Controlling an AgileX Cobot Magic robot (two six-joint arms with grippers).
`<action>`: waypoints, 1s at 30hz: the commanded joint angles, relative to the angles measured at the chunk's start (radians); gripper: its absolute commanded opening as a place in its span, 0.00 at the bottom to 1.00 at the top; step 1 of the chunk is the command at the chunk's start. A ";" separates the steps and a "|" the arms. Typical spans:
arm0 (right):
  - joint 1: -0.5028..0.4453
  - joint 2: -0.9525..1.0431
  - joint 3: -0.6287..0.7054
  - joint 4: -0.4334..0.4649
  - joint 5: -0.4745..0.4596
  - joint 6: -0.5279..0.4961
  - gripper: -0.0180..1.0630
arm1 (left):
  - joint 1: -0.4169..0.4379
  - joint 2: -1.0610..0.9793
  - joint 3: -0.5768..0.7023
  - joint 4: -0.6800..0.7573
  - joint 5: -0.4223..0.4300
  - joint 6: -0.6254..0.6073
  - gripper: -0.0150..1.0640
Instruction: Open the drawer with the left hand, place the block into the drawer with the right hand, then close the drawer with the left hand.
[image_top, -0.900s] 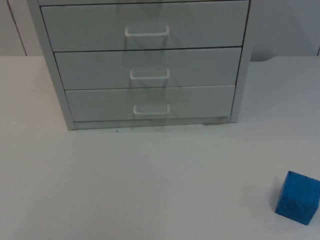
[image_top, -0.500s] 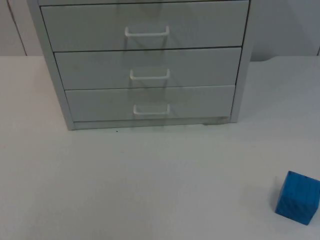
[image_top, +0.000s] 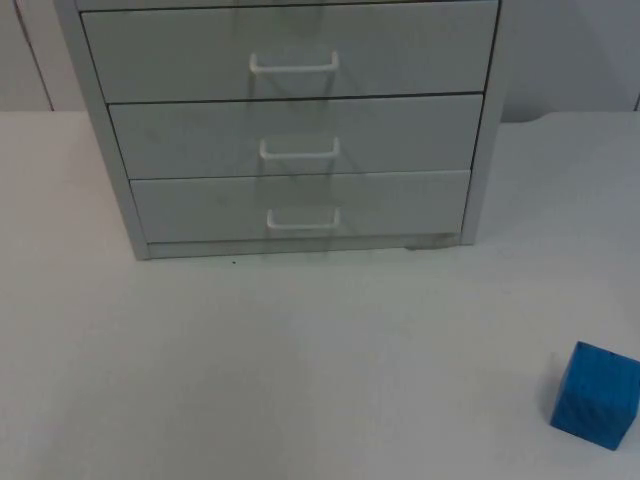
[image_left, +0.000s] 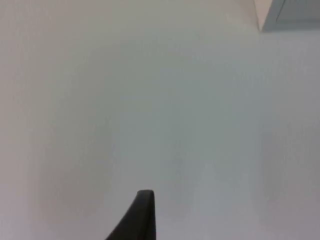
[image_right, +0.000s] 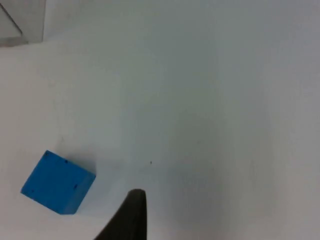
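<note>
All three drawers shut, blue block waiting on the desk: the task has not begun.

The pale grey three-drawer cabinet (image_top: 290, 130) stands at the back of the white desk (image_top: 300, 360), each drawer front flush, each with a white bar handle; the bottom handle (image_top: 303, 219) sits lowest and nearest. The small blue cube block (image_top: 595, 396) rests well apart from the cabinet, toward the right. The left end effector (image_left: 142, 220) hangs over bare desk with a cabinet corner (image_left: 287, 15) beyond it; the right end effector (image_right: 131, 217) hovers just beside the block (image_right: 57, 182). Whether either is open or closed I cannot tell. To open well, the left should probably meet a handle squarely at its middle and pull straight outward, avoiding skewing the drawer. No brand, label or writing is readable.
</note>
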 joint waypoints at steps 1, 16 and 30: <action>-0.003 0.037 -0.005 -0.001 -0.019 -0.004 0.99 | -0.005 0.052 -0.005 -0.014 -0.021 -0.003 0.99; -0.003 0.084 -0.005 0.041 -0.028 0.000 0.99 | -0.005 0.139 -0.007 -0.076 -0.025 0.058 0.99; -0.003 0.084 -0.005 0.046 -0.028 0.000 0.99 | -0.005 0.343 -0.214 -0.296 -0.073 0.270 0.59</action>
